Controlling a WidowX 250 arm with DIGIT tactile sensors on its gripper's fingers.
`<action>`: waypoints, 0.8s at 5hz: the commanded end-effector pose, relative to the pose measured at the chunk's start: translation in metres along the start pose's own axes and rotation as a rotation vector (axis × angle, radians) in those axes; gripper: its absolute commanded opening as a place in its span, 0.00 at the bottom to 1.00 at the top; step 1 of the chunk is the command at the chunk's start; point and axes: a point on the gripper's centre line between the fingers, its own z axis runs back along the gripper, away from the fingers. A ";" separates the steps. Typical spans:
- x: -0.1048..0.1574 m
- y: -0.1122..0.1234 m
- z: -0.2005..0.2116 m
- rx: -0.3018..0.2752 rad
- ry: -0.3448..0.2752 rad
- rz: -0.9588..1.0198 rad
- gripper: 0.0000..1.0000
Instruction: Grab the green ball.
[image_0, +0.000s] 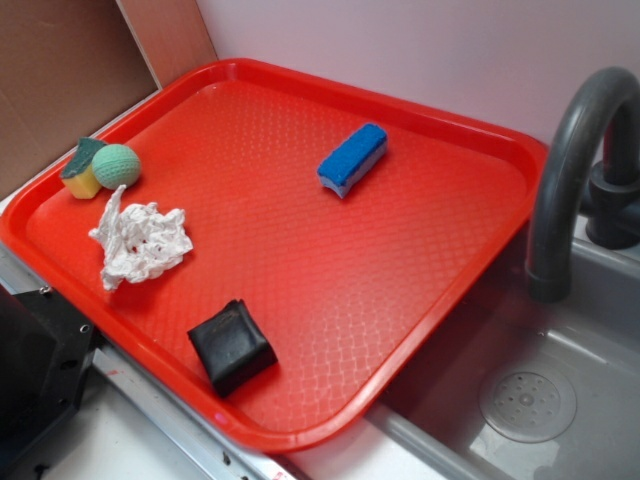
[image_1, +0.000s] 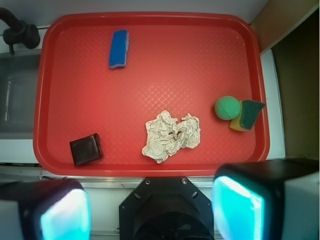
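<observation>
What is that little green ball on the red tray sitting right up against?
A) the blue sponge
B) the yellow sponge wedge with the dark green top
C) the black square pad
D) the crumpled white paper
B: the green ball rests against the yellow sponge wedge near the red tray edge, with every other item lying apart from it.

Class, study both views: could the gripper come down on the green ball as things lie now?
Probably yes: nothing covers the green ball, and the gripper is open. The sponge wedge touching it may crowd one of the fingers.

A pale wall (image_0: 420, 50) backs a grey sink (image_0: 530, 400) with a dark faucet (image_0: 570, 160), beside what looks like brown board (image_0: 60, 80).
</observation>
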 end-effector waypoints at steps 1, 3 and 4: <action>0.000 0.000 0.000 0.000 0.000 0.000 1.00; 0.033 0.023 -0.023 -0.064 -0.101 0.504 1.00; 0.041 0.036 -0.036 -0.009 -0.115 0.749 1.00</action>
